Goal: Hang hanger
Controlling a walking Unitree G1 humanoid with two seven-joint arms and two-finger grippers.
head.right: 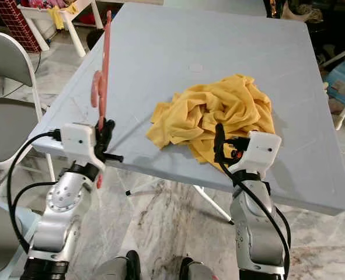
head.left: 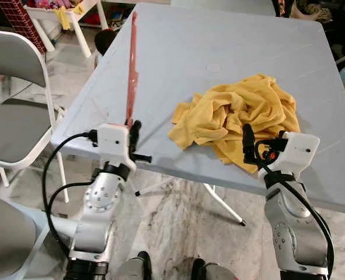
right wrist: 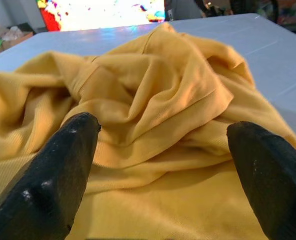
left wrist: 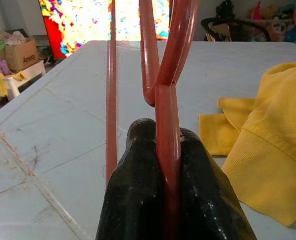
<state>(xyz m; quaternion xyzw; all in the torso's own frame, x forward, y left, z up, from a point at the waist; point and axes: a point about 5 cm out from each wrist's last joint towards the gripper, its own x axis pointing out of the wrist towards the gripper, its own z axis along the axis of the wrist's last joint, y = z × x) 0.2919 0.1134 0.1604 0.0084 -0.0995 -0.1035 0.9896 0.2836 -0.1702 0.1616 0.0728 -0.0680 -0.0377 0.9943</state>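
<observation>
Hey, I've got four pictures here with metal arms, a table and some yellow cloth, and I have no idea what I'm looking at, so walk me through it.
This is a humanoid robot standing at a pale grey table. Two pictures come from cameras in its head, looking down at its own silver arms. The other two come from cameras on its wrists, looking along the black fingers.

Each arm ends in an end effector with two long black fingers. The left end effector is shut on a red hanger, holding it upright at the near left edge of the table. The right end effector is open, its fingers spread just in front of a crumpled yellow garment lying on the table.

A grey folding chair stands to the robot's left.
</observation>
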